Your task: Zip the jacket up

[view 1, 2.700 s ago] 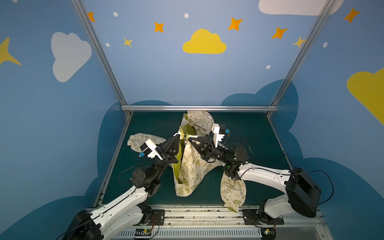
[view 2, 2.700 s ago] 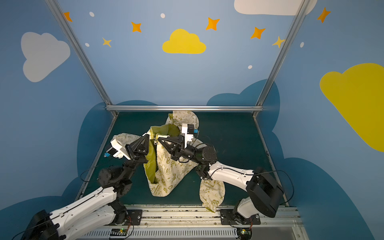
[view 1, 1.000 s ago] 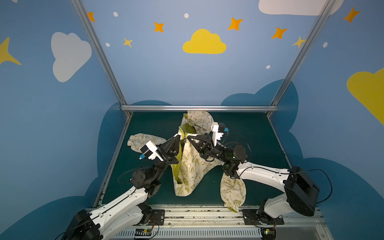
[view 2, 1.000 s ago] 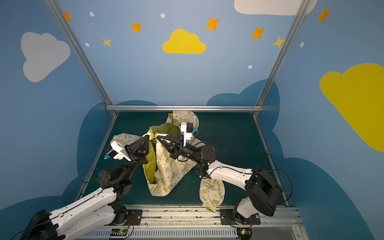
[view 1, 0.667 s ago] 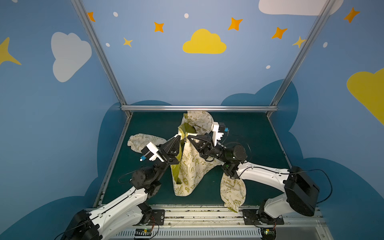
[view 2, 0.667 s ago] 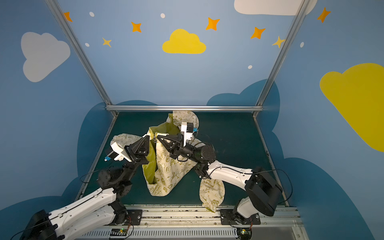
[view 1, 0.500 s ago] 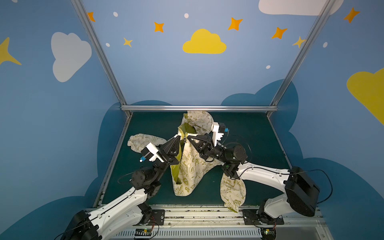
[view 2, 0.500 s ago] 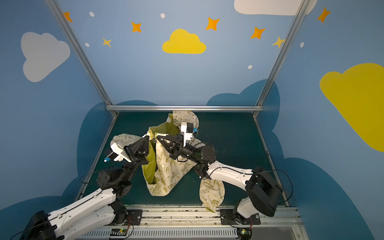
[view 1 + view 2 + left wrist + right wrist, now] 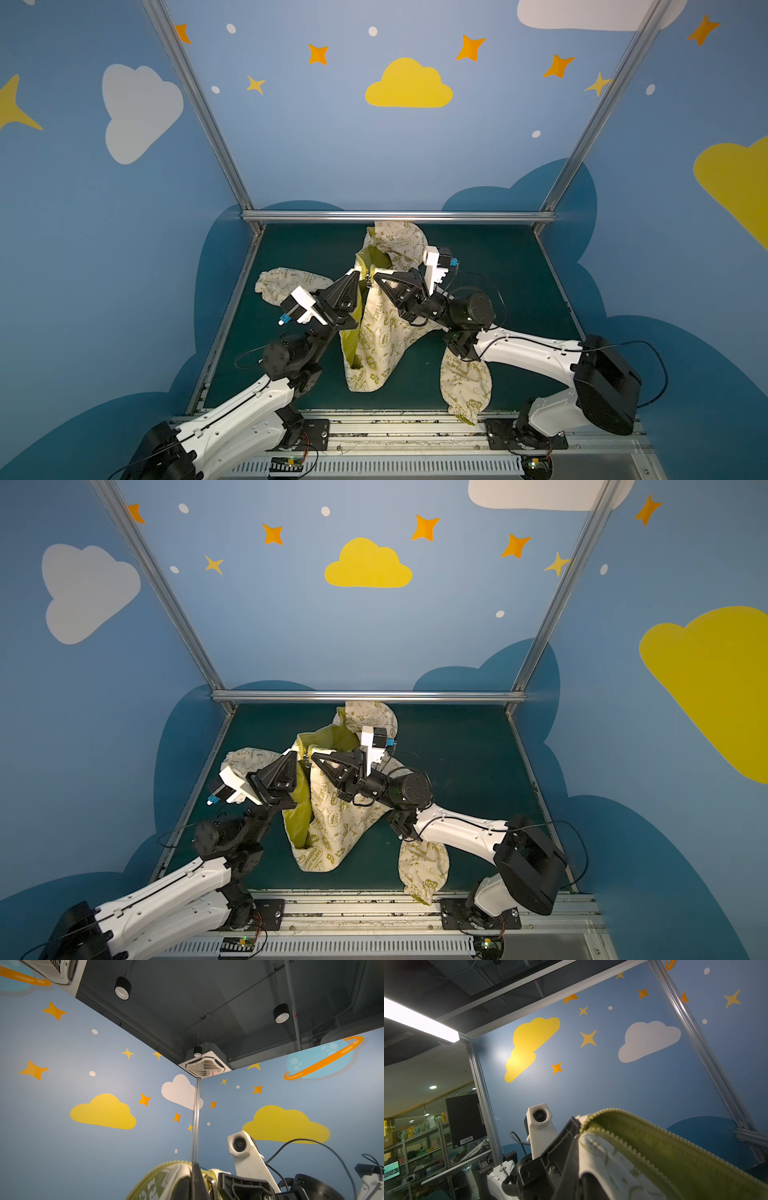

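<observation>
Dark green surface [image 9: 498, 266] inside booth; blue walls [image 9: 291, 145] painted with clouds [image 9: 409, 85], stars [image 9: 469, 47]; aluminium frame [image 9: 399, 216] along back edge. Jacket [image 9: 382, 328] mid-surface, upper front lifted, hem [image 9: 361, 384] resting on surface, one sleeve [image 9: 465, 382] near front rail [image 9: 415, 428], other sleeve [image 9: 282, 282] lying at left. Left jaws clamped tight on one zipper edge [image 9: 164, 1165], right jaws clamped tight on other, tips close together. Above: dark ceiling [image 9: 207, 1001], spot lamps [image 9: 122, 988].

"PEACE", "EARTH DAY" printed on jacket [image 9: 384, 334]; rest illegible.
</observation>
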{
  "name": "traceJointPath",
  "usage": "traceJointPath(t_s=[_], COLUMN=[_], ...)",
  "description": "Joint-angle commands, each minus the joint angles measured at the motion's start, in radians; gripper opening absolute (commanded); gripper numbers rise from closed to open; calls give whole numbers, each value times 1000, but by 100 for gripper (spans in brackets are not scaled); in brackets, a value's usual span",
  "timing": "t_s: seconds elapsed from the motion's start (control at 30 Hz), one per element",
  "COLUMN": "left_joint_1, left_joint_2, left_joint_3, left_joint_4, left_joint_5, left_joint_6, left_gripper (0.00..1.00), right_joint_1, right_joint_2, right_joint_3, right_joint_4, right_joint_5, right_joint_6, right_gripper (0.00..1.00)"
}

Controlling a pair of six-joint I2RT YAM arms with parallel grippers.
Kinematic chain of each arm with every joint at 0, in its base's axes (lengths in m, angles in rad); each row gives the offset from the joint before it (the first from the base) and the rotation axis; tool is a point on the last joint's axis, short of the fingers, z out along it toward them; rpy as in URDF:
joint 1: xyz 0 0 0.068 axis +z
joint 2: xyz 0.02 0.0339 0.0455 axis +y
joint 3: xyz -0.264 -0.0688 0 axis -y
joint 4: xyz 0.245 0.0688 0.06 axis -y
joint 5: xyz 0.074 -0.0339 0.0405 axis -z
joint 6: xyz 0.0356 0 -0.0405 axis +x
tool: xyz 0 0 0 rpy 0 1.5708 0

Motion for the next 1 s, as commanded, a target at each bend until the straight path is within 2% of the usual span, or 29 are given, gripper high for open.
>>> traceJointPath(t_s=[0.0, 0.47, 0.63, 0.97], left_joint_1=[-2, -5, -8, -18], left_joint_2=[-15, -47, -83, -72], left_joint_3=[-13, -15, 44, 35], left_joint_4=[41, -18, -128, -91], left_joint_5=[-24, -10, 39, 56], left_joint_6=[3, 36, 90, 104], left_gripper=[3, 3, 3, 3], right_joint_1=[10, 26, 63, 61], right_joint_2=[-55, -86, -110, -110], right_joint_3=[33, 41, 49, 45], right_joint_4=[62, 32, -30, 9], right_joint_5=[25, 50, 61, 117], right_joint_6=[-20, -54, -69, -82], right_gripper=[0, 0, 0, 0])
